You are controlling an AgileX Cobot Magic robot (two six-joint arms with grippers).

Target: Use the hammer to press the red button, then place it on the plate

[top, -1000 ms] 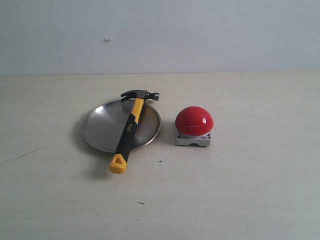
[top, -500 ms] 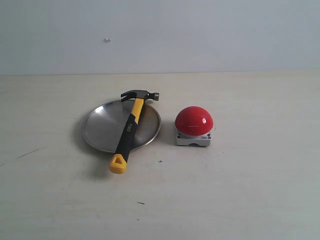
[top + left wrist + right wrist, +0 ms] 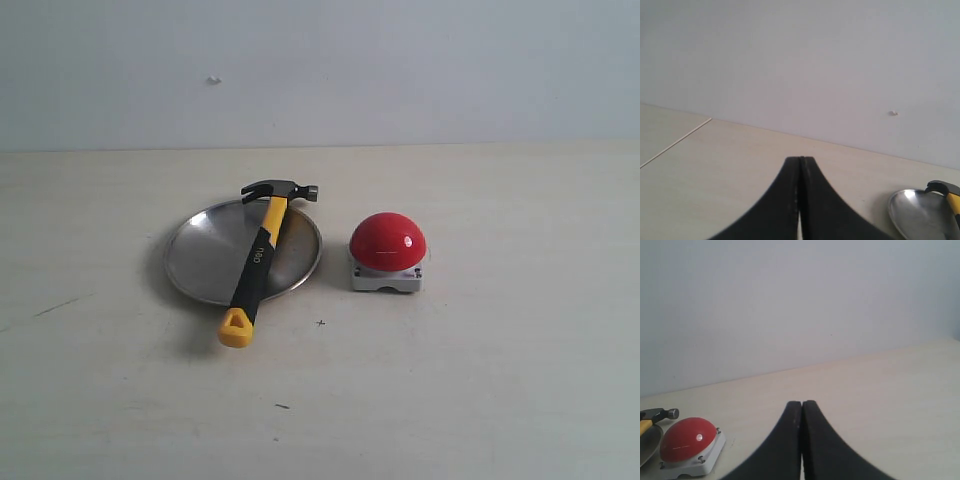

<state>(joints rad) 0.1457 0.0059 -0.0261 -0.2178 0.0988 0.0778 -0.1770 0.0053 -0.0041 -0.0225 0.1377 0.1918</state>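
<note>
The hammer (image 3: 262,252) is lying across the plate (image 3: 205,255). Its dark head is sitting at the plate's far rim, its black handle is crossing the plate's right part, and its yellow looped end is overhanging the plate's near rim and hanging clear of the table (image 3: 480,380). The button (image 3: 388,242) is sitting upright on the table just to the right of the plate, apart from its rim and not touching the hammer. The left gripper (image 3: 800,161) is holding its fingers pressed together with nothing between them, off to the plate's left side above bare table. The right gripper (image 3: 801,404) is likewise keeping its fingers pressed together and empty, on the button's far side from the plate.
</note>
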